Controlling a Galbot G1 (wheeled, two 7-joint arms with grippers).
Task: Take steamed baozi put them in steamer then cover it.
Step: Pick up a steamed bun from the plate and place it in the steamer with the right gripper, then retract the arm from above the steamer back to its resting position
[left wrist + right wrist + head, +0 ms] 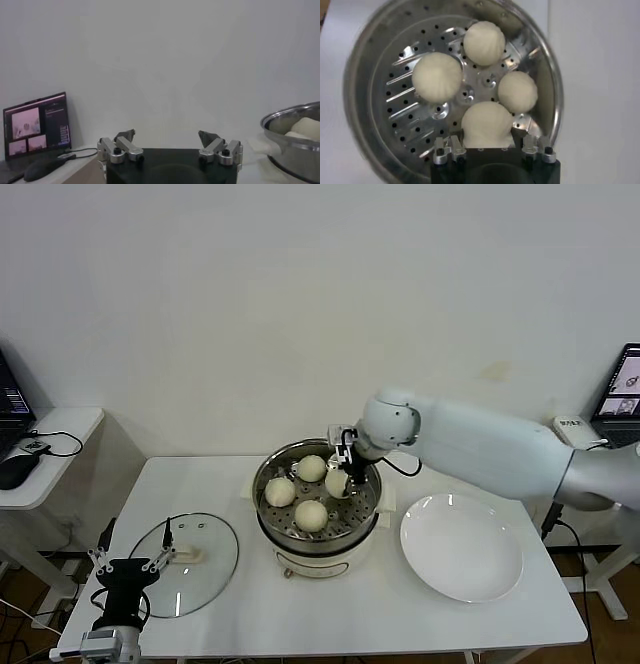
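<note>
The steamer (370, 502) stands mid-table, and its perforated tray (415, 107) holds four baozi. Three lie free (312, 468) (279, 491) (311, 514). My right gripper (343, 477) reaches down inside the pot from the back right, shut on the fourth baozi (487, 122), which sits low on the tray between the fingers (520, 136). The glass cover (205, 579) lies flat on the table's left, its cream handle (186, 556) facing up. My left gripper (128, 565) hovers just left of the cover, open and empty, as the left wrist view (170, 137) also shows.
A white plate (462, 546) lies right of the steamer. The steamer rim (295, 112) shows in the left wrist view. Side tables with a laptop (625, 396) and a mouse (14, 469) flank the work table.
</note>
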